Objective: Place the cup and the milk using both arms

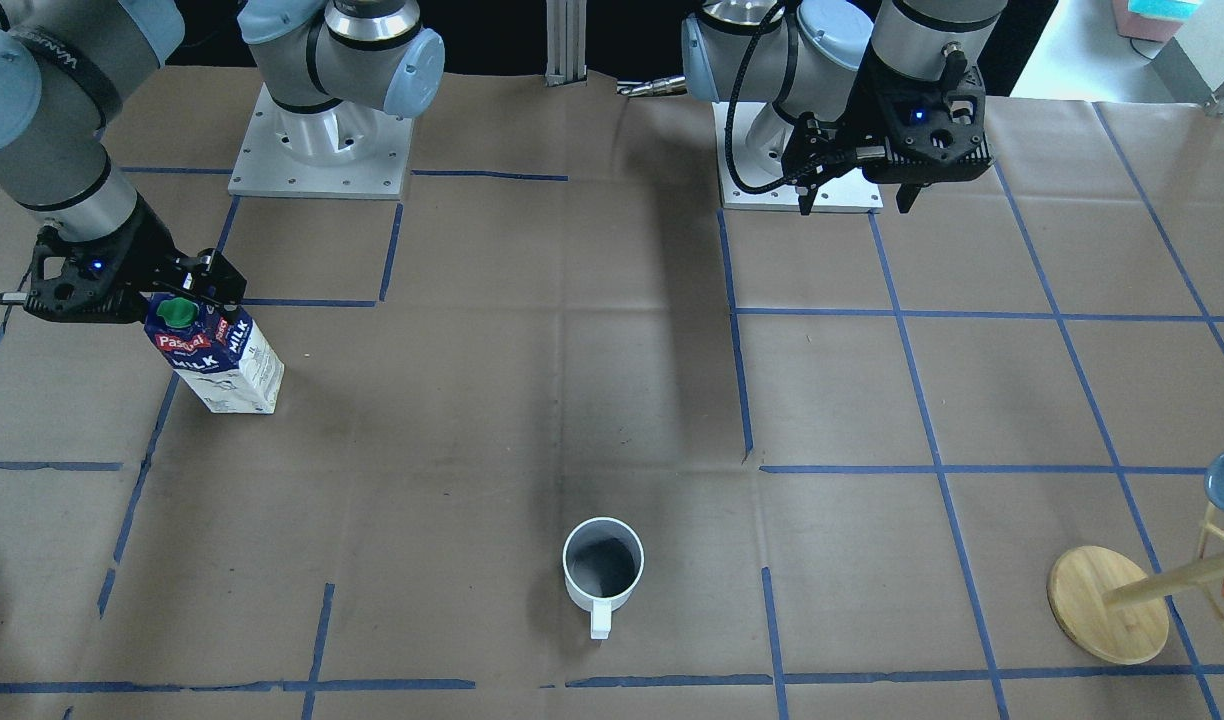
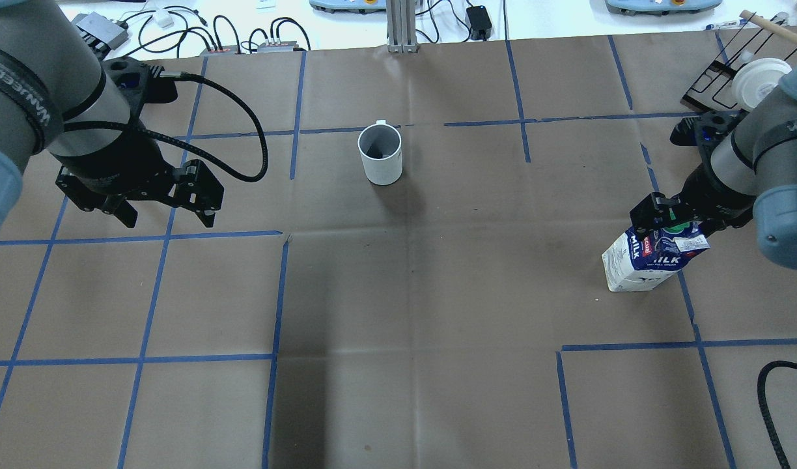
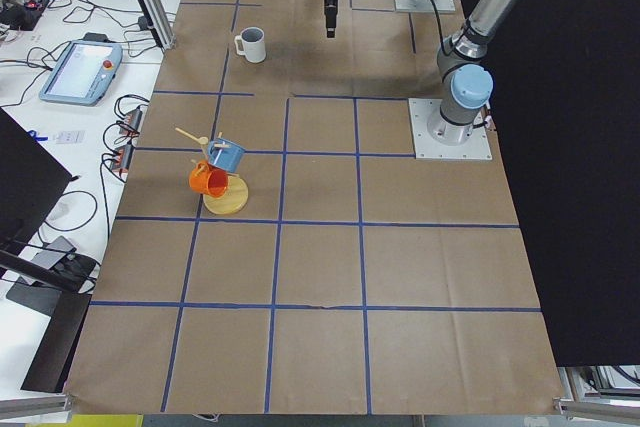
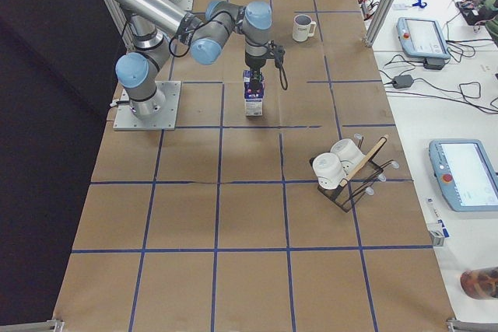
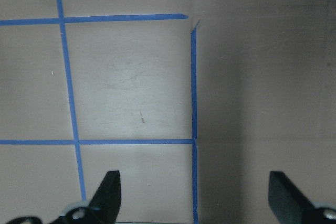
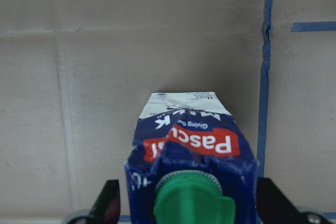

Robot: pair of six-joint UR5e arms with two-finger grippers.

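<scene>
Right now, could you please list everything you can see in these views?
cup: one, white, upright mid-table, far side.
milk: one, blue and white, green cap, standing on the robot's right.
mug tree: one, wooden, left end, holding a blue cup and an orange cup.
rack: one, black wire, right end, holding two white cups.
pendants: two, grey, on the bench.
table: one, brown paper, blue tape grid.
left gripper: one, black, open, above the table.
right gripper: one, black, open, astride the milk's top.

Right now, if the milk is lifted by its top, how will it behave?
The milk is tall on a small base, so it probably tips easily. Its top looks creased, so the card may crush when squeezed.
</scene>
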